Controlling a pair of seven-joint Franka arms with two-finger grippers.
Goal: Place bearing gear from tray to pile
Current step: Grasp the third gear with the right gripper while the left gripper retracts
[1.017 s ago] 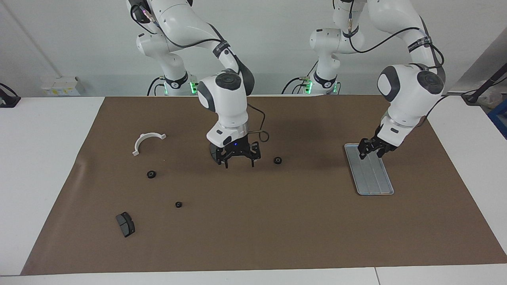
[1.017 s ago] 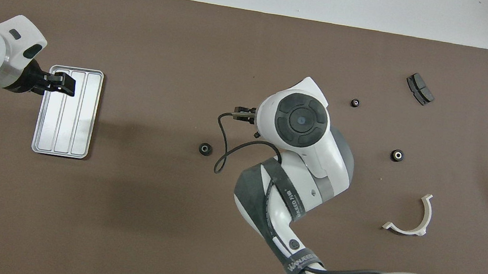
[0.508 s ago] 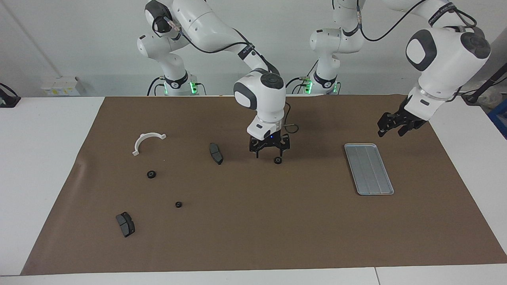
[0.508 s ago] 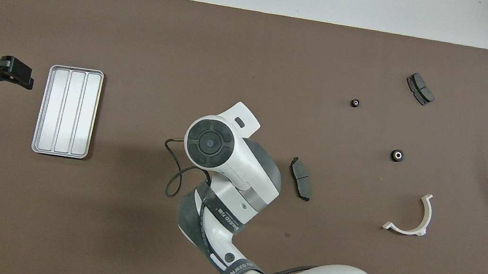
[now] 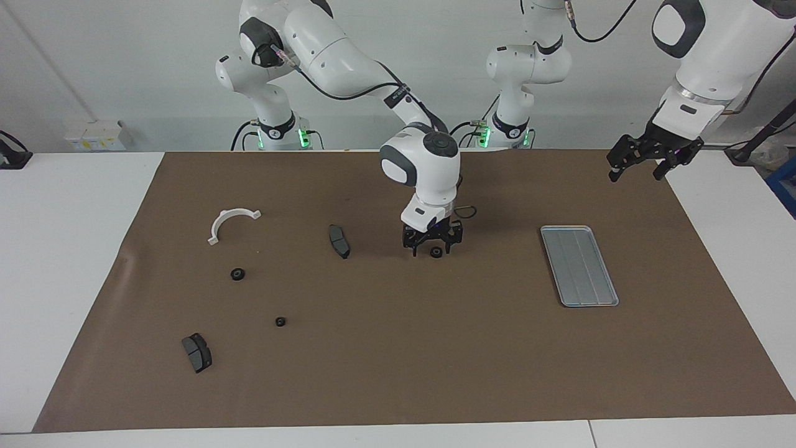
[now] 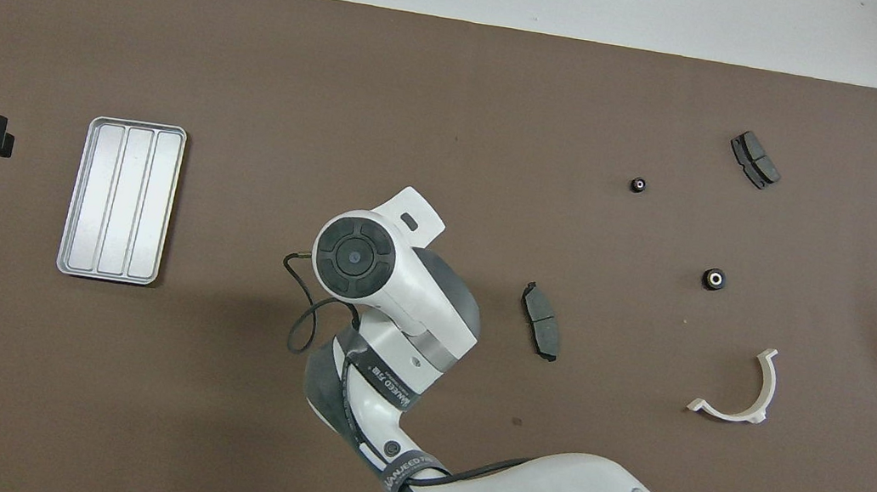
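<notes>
Right gripper: lowered at mid-mat, fingers spread above a small black gear lying on the mat; not touching it. Left gripper: raised near the left arm's end, fingers released, holding nothing. Tray: flat on the mat. Pile: brake pad, white bracket, two gears, toward the right arm's end.

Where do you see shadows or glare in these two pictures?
Overhead view: the tray shines pale without harsh glare, and a soft dark shadow lies on the brown mat nearer to the robots than the tray. Facing view: only a faint shadow under the right claw.
</notes>
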